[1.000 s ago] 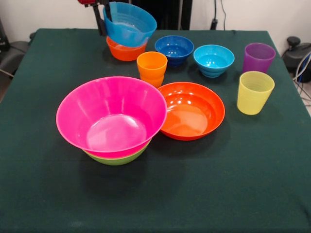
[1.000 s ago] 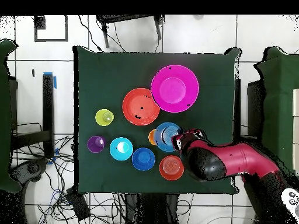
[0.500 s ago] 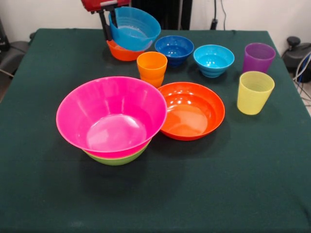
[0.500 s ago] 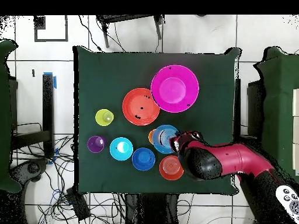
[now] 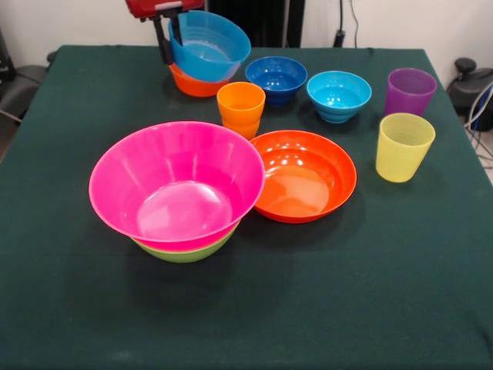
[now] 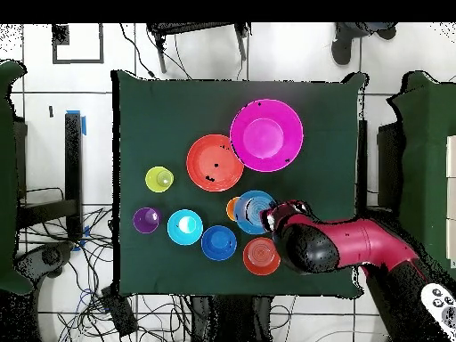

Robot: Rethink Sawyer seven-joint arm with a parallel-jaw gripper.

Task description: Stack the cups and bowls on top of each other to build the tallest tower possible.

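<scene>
Gripper [image 5: 171,35] up at the table's far edge, fingers pinched on the rim of the blue bowl [image 5: 209,45], one finger inside and one outside. Bowl is tilted, held in front of the small orange bowl [image 5: 194,82] that sits on the cloth near the far left corner; whether the two touch is hard to tell. Just beside them stands the orange cup [image 5: 240,108], then the dark blue bowl [image 5: 276,77] and the cyan bowl [image 5: 338,95] along the far edge. Purple cup [image 5: 410,91] and yellow cup [image 5: 404,146] hug the right edge. Mid-table, the shallow orange bowl [image 5: 303,175] touches the tower [image 5: 177,189]: the big pink bowl nested in the lime green one.
</scene>
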